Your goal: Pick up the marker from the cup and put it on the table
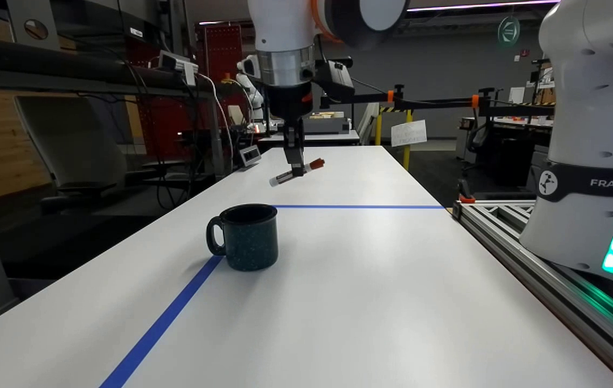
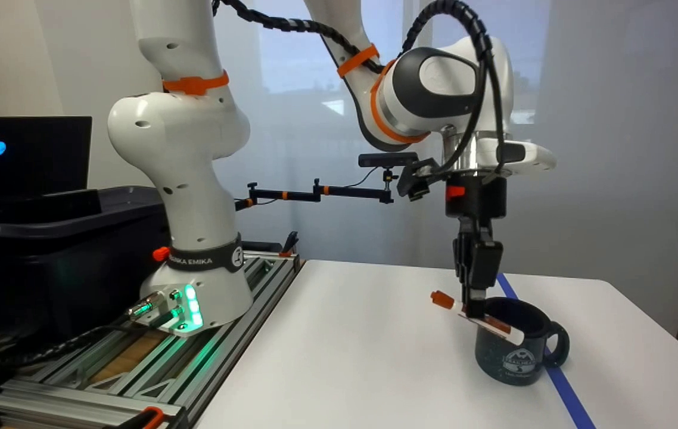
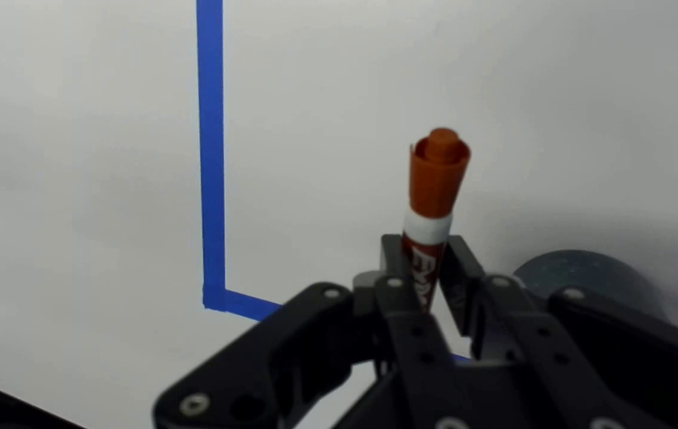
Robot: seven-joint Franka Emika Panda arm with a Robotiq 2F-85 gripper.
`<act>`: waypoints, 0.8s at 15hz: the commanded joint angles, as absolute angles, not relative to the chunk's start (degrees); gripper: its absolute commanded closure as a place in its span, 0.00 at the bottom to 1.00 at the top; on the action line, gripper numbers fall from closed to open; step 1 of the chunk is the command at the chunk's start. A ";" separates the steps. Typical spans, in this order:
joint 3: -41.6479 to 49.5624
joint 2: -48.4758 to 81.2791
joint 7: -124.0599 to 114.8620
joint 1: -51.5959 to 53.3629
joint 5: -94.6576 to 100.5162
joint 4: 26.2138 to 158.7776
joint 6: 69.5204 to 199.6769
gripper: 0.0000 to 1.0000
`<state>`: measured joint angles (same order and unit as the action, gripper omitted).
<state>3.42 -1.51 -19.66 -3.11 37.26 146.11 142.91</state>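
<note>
Pick-up is judged complete; placement is not yet done. The capped dry-erase marker (image 3: 430, 223) is outside the speckled dark-teal mug (image 1: 250, 240), held in the air beside it and apart from it. The jaws are narrowed onto the barrel, one on each side, and the hold is judged sufficient to carry. The marker sits tilted, cap high and pale end (image 2: 515, 336) low, touching neither the mug nor the white tabletop (image 1: 392, 302). In an exterior view the pale end crosses the mug's outline; the wrist view, which shows the mug off to one side, suggests this is line of sight only. The mug stands upright with its handle side at the blue tape (image 1: 168, 318); its interior is too dark to inspect. Outstanding items: lower the marker to the tabletop beside the mug, release it, withdraw. The pale end would likely land first, and a roll toward the mug is possible.
</note>
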 commanded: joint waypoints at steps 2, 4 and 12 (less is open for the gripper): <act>5.50 -0.23 -20.86 -5.62 35.62 152.55 159.13 0.95; 6.39 2.20 -19.24 -6.34 36.87 153.71 168.35 0.95; 5.42 12.91 -12.93 -11.25 36.87 155.43 183.59 0.95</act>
<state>6.62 10.49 -15.49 -8.94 37.13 155.03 180.65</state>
